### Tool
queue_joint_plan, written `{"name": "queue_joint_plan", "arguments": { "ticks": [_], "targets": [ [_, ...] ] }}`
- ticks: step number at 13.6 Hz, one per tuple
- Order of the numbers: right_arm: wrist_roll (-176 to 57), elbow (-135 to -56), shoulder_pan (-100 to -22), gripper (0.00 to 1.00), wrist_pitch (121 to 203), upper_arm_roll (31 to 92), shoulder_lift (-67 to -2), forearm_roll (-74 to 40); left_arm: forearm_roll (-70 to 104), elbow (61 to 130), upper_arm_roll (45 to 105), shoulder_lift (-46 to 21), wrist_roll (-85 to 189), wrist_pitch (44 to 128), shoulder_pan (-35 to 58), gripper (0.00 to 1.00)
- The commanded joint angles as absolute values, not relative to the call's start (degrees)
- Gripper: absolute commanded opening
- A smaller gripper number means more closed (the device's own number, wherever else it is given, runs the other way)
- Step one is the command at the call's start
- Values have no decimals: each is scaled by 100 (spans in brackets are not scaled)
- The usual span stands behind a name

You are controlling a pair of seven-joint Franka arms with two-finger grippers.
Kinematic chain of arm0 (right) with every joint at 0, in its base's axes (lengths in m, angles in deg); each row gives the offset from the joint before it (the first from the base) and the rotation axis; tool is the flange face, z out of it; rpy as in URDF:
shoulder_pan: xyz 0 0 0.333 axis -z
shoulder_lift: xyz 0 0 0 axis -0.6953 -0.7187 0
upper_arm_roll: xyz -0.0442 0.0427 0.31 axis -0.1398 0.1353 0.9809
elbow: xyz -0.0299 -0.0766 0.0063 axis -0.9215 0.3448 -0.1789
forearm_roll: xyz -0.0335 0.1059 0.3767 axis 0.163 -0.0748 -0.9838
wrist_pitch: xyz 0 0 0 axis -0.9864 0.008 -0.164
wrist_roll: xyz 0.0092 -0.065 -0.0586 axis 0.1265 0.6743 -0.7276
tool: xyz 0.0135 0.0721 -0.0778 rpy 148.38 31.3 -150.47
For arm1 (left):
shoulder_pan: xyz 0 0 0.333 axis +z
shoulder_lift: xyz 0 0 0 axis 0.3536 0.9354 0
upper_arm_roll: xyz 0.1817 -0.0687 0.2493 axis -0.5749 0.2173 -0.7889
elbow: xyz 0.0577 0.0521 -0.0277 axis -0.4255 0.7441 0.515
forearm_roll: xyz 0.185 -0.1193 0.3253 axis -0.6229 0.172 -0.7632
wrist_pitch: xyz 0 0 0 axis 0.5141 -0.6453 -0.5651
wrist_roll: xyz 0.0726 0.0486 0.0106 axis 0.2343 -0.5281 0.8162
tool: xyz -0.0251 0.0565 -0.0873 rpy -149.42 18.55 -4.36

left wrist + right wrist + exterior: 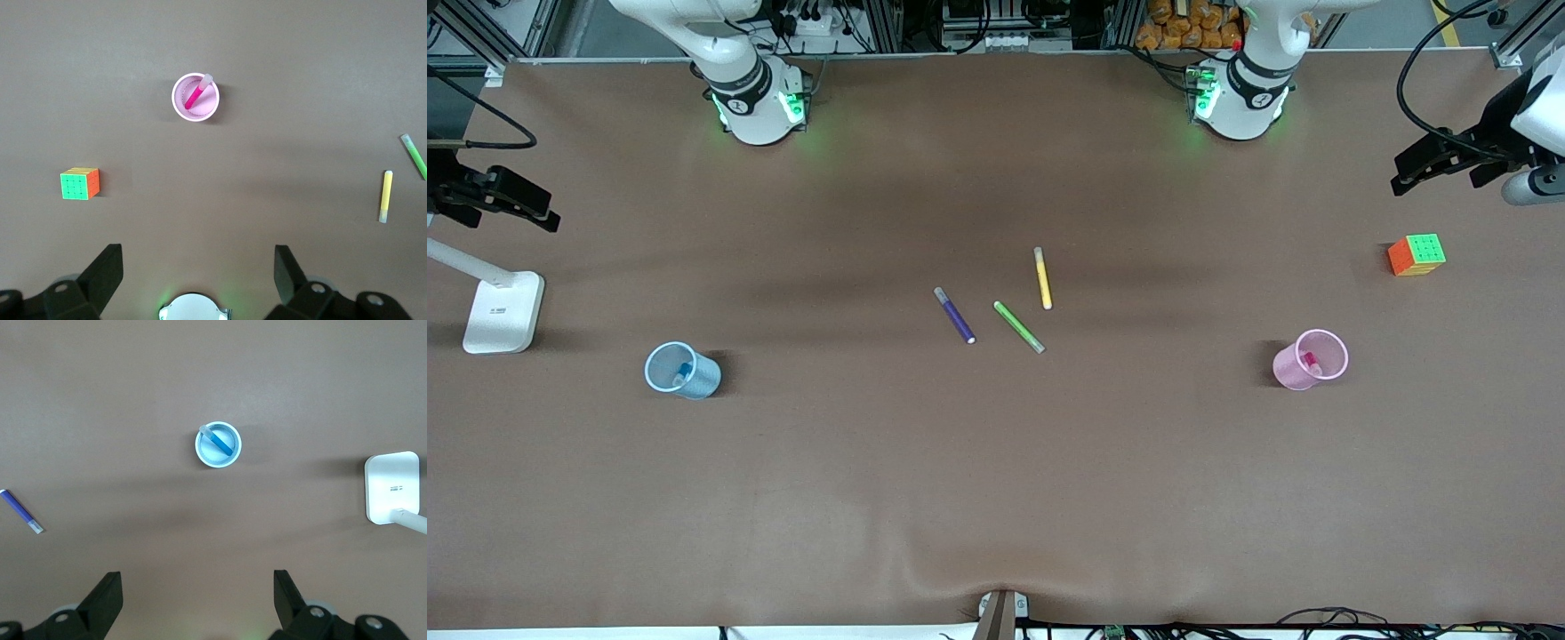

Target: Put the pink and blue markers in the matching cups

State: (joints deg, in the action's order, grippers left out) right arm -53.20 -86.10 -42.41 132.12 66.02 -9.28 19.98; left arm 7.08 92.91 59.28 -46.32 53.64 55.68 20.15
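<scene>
Cups nearest the camera, both loaded; arms parked high at the table's ends.

Table [996, 498]; blue cup [682, 371] toward the right arm's edge holds blue marker [684, 372]; pink cup [1309, 359] toward the left arm's edge holds pink marker [1311, 361]. Left gripper [198, 273] and right gripper [198, 597]: jaws wide, empty, waiting. Judgement: sorting looks complete; best handling is none. Cube, lamp; purple, green, yellow pens mid-table stay.
</scene>
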Motion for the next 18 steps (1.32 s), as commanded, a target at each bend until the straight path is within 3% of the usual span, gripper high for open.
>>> {"name": "queue_joint_plan", "arguments": {
  "ticks": [1,18],
  "targets": [
    [-5346,-8743,-4159,100,13168,6660,-779,1898,585,9209,5966,-4645,5316,5471,2035,100],
    [-5293,-8672,-4019,100,12992,6616,-876,1889,585,8963,5966,-4486,5272,5322,2027,100]
  ]
}}
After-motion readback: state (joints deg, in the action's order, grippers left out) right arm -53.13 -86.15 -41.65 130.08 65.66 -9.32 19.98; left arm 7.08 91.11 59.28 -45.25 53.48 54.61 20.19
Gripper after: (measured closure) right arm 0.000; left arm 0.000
